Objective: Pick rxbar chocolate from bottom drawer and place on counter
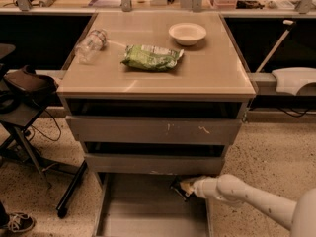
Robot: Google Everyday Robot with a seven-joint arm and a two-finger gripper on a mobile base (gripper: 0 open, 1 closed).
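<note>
Rxbar chocolate (178,188) sits tilted at the tip of the gripper (184,186), at the back right of the open bottom drawer (143,216) and just under the front of the drawer above (153,164). The jaws look closed on the bar, judging by its slant and how it seems clear of the grey floor. The arm reaches in low from the right, likely to rise in front of that drawer. On the tan tabletop (212,75), the bare front strip, clear of the green bag (151,57), bowl (187,33) and bottle (91,44), suits the placing.
</note>
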